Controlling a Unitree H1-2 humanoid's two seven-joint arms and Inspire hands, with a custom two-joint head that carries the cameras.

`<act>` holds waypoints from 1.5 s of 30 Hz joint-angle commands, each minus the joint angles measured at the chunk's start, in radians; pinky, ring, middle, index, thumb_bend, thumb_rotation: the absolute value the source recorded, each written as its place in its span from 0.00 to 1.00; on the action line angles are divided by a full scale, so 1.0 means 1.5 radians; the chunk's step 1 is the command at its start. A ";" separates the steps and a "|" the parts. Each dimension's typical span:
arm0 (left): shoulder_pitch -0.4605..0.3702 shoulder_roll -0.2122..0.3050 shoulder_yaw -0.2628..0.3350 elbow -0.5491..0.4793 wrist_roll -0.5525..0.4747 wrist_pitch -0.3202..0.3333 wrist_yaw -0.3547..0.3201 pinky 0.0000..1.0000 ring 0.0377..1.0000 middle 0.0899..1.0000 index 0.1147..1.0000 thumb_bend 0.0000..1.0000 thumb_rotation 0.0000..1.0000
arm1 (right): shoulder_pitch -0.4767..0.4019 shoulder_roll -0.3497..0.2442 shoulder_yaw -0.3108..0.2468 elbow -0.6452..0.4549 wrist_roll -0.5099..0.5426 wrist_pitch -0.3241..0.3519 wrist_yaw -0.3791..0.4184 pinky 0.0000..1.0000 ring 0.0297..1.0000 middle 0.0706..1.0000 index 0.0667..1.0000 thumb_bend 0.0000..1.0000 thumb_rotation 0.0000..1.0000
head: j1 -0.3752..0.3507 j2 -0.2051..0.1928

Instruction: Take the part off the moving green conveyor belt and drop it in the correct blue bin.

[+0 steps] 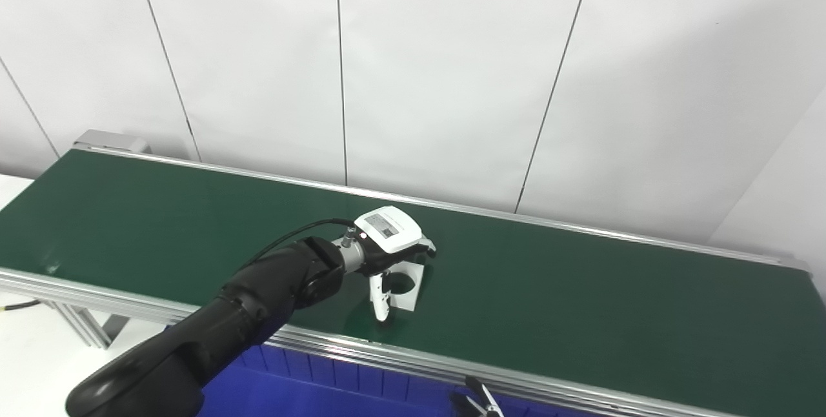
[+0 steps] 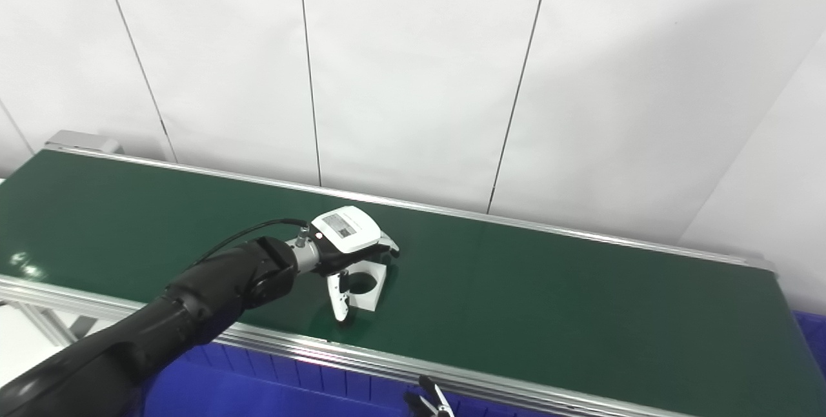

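Observation:
A white part [image 1: 408, 289], a flat block with a round hole, lies on the green conveyor belt [image 1: 581, 301] near its front edge. My left hand [image 1: 393, 246] reaches over it from the left. Its fingers [image 1: 427, 250] curl over the part's far side and its thumb [image 1: 381, 301] points down along the part's left edge, so the part sits between them on the belt. I cannot tell whether they touch it. It also shows in the right eye view [image 2: 368, 288]. Only the dark fingertips [image 1: 481, 402] of my right hand show at the bottom edge.
A blue bin [image 1: 310, 385] with a ribbed wall stands below the belt's front rail [image 1: 419, 359]. Another blue bin corner [image 2: 810, 346] shows at the right. A white panelled wall runs behind the belt. A grey frame leg [image 1: 84, 326] stands at the left.

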 commanded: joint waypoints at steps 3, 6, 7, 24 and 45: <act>-0.008 0.001 -0.005 0.045 0.016 0.015 0.069 0.54 0.50 0.49 0.47 0.61 0.01 | 0.003 0.013 0.008 -0.029 -0.004 -0.026 -0.005 0.85 0.87 0.82 0.92 0.92 0.83 | -0.001 0.003; -0.011 -0.003 -0.005 0.038 0.010 0.028 0.052 0.46 0.43 0.48 0.40 0.51 0.00 | 0.005 0.016 0.008 -0.032 -0.004 -0.025 -0.004 0.85 0.87 0.82 0.91 0.93 0.84 | -0.001 0.004; -0.012 -0.004 -0.007 0.035 0.011 0.034 0.043 0.46 0.43 0.48 0.39 0.51 0.00 | 0.006 0.016 0.008 -0.033 -0.004 -0.025 -0.003 0.85 0.87 0.82 0.91 0.93 0.84 | -0.001 0.004; -0.027 0.010 -0.020 -0.008 0.004 0.042 -0.005 0.29 0.36 0.41 0.46 0.50 0.00 | 0.001 0.015 0.011 -0.031 -0.011 -0.026 -0.005 0.83 0.86 0.82 0.91 0.91 0.84 | 0.001 0.006; 0.002 0.087 0.119 -0.318 -0.126 0.012 -0.172 0.32 0.37 0.44 0.47 0.50 0.00 | -0.020 0.018 -0.007 -0.032 0.004 -0.025 0.013 0.87 0.87 0.82 0.92 0.90 0.83 | -0.005 0.093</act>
